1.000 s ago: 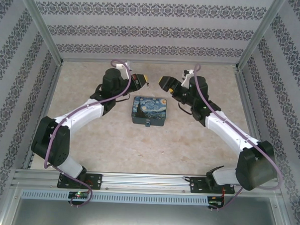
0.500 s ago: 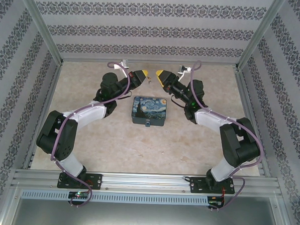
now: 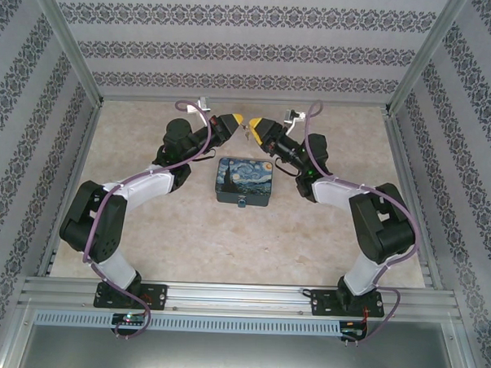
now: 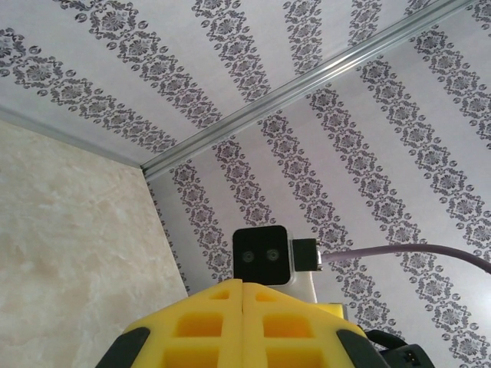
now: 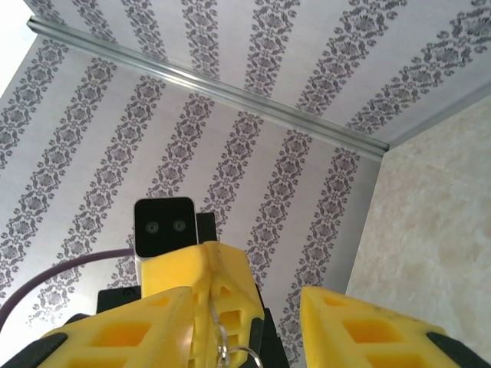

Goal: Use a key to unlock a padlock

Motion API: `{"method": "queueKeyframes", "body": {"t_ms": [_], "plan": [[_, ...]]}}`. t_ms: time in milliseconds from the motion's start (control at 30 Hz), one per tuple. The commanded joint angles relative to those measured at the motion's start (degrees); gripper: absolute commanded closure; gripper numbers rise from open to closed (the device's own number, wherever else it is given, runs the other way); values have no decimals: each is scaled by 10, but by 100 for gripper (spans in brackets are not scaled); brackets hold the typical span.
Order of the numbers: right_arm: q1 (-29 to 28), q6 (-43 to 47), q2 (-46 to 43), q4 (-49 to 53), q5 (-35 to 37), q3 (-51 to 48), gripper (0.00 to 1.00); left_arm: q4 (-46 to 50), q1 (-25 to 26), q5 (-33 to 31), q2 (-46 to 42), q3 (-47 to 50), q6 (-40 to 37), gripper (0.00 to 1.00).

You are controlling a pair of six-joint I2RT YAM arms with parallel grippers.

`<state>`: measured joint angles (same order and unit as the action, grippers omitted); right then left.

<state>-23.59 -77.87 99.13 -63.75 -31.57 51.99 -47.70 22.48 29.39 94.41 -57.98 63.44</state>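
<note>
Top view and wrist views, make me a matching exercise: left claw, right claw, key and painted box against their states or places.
1 left claw
2 right claw
3 key
4 painted box

A resting on the table
B fingers apart
C shut
D dangling in mid-air

Pairs: 1-C, 2-B, 3-D, 4-A.

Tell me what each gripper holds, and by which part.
Left gripper: the key, pinched at a hidden part, its ring dangling. Right gripper: nothing yet, jaws apart around it.
</note>
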Motion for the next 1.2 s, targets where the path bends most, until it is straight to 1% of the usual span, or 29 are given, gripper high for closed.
{"method": "queueKeyframes", "body": {"t_ms": [0, 267, 700, 1167], "plan": [[-9, -3, 12, -40, -15, 24, 59, -40, -5, 12, 2, -12, 7, 100], [-24, -3, 25, -45, -18, 31, 63, -35, -4, 11, 2, -11, 1, 100], [-22, -2, 23, -51, -11, 3, 78, -31, -5, 4, 3, -10, -1, 100], [-14, -5, 20, -60, -3, -22, 78, -24, -5, -8, -7, 0, -8, 100]]}}
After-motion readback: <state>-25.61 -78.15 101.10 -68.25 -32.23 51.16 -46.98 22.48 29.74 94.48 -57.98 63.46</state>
